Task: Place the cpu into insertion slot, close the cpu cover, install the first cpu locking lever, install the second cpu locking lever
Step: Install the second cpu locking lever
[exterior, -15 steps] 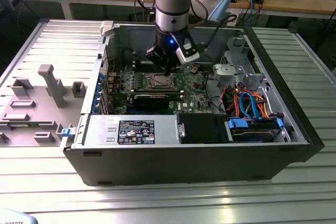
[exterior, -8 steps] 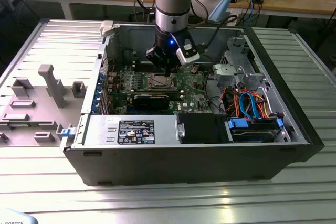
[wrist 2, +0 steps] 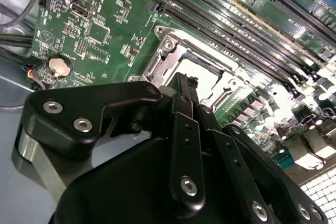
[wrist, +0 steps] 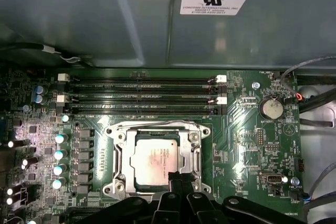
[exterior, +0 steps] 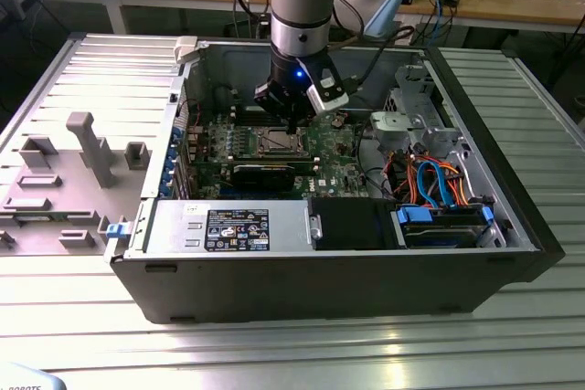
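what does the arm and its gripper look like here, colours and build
The arm is a thick silver-grey cylinder with a pale blue band at its top and a black wrist section carrying a small lit blue light. A black cable loops off beside it. The gripper is matte black, built from flat linkage bars joined with silver screws.
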`<state>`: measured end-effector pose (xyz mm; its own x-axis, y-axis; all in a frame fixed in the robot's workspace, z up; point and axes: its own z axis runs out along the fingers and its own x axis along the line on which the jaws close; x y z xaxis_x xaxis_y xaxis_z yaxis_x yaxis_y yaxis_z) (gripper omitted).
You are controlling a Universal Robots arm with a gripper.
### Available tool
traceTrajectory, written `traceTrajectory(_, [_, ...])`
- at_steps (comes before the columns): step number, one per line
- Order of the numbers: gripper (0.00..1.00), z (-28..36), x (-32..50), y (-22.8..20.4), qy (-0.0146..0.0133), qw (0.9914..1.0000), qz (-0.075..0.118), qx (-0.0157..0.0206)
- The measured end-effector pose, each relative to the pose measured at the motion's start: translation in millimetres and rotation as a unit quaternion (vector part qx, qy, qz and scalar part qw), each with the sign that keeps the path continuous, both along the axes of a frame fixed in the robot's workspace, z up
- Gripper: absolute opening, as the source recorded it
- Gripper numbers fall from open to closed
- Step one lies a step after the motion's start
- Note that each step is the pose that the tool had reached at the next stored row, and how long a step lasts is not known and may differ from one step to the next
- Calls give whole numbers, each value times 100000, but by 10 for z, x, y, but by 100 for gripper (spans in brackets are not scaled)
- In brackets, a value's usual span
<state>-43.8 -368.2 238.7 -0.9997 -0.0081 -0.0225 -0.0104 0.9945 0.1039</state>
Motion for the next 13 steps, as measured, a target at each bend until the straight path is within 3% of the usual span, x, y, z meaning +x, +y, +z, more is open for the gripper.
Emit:
traceTrajectory(2, [11,0,0,-62,12,100000,0,-2])
traceTrajectory(6, [11,-2,0,-115,14,100000,4,1])
traceTrajectory(13, [11,-2,0,-130,16,100000,-1,-1])
